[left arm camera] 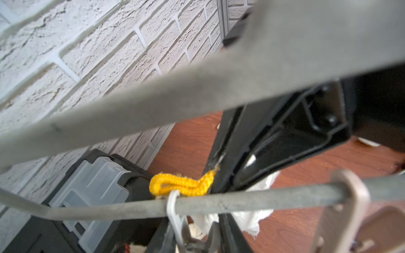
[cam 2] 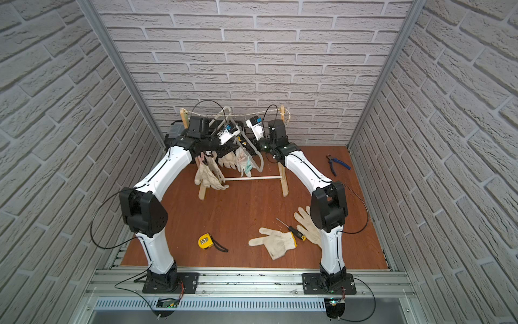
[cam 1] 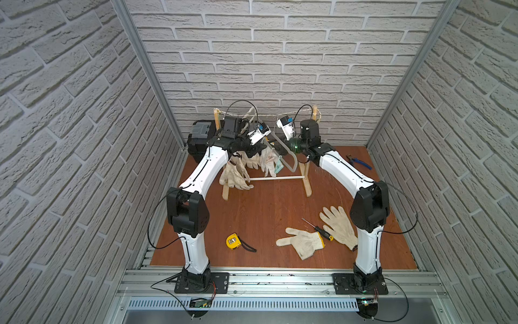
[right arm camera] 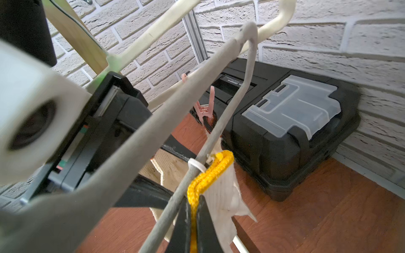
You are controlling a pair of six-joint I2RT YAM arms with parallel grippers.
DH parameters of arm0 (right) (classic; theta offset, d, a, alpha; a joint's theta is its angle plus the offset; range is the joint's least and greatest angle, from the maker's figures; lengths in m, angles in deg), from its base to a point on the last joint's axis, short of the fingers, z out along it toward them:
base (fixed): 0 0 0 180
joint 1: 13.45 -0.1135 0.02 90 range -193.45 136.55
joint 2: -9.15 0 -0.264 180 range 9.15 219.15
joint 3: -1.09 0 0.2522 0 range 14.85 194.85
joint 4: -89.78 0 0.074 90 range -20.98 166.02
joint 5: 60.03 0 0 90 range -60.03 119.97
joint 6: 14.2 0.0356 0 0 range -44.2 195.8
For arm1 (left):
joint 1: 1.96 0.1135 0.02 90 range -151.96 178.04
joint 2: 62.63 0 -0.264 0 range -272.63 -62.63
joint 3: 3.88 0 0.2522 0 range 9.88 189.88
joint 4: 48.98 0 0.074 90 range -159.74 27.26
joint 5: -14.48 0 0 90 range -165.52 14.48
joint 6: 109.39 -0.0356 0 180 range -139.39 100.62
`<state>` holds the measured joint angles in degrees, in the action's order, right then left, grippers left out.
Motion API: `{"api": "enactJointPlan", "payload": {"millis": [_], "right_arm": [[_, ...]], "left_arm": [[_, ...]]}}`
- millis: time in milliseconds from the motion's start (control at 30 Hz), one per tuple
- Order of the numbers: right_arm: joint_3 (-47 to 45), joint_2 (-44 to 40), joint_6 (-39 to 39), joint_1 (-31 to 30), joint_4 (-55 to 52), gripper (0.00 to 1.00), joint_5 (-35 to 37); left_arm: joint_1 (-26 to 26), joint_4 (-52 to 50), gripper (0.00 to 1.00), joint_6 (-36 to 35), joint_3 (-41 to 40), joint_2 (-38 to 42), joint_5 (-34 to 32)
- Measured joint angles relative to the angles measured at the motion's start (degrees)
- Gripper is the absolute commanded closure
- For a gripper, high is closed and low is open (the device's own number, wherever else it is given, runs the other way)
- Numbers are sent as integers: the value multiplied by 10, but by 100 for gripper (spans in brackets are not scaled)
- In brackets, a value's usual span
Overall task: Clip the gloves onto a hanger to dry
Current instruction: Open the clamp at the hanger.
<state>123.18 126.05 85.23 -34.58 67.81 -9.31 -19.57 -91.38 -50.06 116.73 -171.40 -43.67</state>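
My right gripper (right arm camera: 194,203) is shut on the yellow cuff (right arm camera: 206,175) of an off-white glove (right arm camera: 221,197) and holds it against the lower bar of the grey hanger (right arm camera: 153,135). Close beside that cuff (left arm camera: 182,184), my left gripper (left arm camera: 192,238) is closing on a grey clothes peg (left arm camera: 203,236) that hangs from the bar (left arm camera: 241,203) by a white hook. Several gloves (cam 1: 234,175) hang from the hanger (cam 1: 291,160) on the rack. Two more gloves lie on the table: one (cam 1: 304,242) with a yellow cuff, another (cam 1: 339,225) beside the right arm.
A wooden drying rack (cam 1: 307,179) with a rope stands at the back. A black toolbox (cam 1: 201,137) sits in the back left corner. A tape measure (cam 1: 233,241), a screwdriver (cam 1: 319,230) and pliers (cam 1: 357,162) lie on the table. A cream hanger (right arm camera: 166,32) hangs behind the grey one.
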Motion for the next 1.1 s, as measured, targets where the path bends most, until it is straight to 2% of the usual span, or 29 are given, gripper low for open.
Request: {"api": "enactJointPlan", "payload": {"millis": [200,400,633,800,1100], "right_arm": [[0,0,-17,2,-14,98,-5],[-2,0,-90,7,-54,98,-2],[-64,-28,-181,10,-121,98,18],[-90,-42,-222,14,-152,98,-13],[-94,-41,-253,24,-166,98,-60]], "left_arm": [[4,-3,81,9,2,-6,6],[8,12,81,41,-1,-6,26],[9,122,77,144,-69,2,73],[5,200,77,221,-109,3,101],[-8,245,77,276,-117,3,137]]}}
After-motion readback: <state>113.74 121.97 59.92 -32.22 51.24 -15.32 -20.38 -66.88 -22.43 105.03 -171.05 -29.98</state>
